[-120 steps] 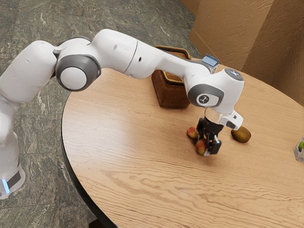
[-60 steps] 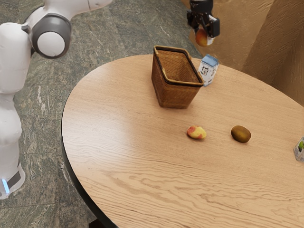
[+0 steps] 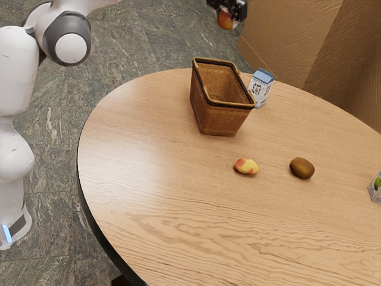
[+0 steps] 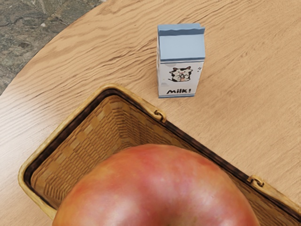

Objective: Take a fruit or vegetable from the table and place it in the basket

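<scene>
Exterior view: jaws grip one reddish fruit [image 3: 225,20]; one basket [image 3: 219,117], two loose fruits [image 3: 246,166], apparently two cartons [image 3: 259,90].

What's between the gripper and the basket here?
The red fruit, held in the gripper, then open air; the exterior view shows this. In the wrist view, that fruit hides part of the basket.

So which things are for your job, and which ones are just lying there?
For my job:
orange-red fruit
my gripper, holding it
woven basket

Just lying there:
milk carton
kiwi
yellow-and-red fruit
carton with a green picture
</scene>
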### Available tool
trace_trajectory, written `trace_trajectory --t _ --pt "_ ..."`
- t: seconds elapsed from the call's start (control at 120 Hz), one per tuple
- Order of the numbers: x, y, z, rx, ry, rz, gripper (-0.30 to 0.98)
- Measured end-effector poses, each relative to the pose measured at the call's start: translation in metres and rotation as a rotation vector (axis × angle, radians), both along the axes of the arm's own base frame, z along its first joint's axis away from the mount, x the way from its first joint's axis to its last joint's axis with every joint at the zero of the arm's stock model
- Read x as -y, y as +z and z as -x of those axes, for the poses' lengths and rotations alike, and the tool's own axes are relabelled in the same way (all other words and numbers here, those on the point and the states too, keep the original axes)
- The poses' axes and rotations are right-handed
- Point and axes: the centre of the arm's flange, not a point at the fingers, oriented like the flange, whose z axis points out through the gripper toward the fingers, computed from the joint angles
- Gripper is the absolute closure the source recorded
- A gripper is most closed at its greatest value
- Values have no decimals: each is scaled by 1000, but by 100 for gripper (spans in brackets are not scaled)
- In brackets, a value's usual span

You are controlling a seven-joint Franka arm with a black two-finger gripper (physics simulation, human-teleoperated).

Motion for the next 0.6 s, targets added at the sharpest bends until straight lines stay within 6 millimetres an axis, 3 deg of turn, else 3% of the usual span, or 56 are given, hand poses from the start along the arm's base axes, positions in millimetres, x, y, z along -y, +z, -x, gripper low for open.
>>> trace_trajectory --t 0.092,0.208,0.6 --pt "-4 -2 -2 24 2 9 15" --pt "-5 -1 -4 49 3 15 7" --pt "3 14 5 76 -18 45 0"
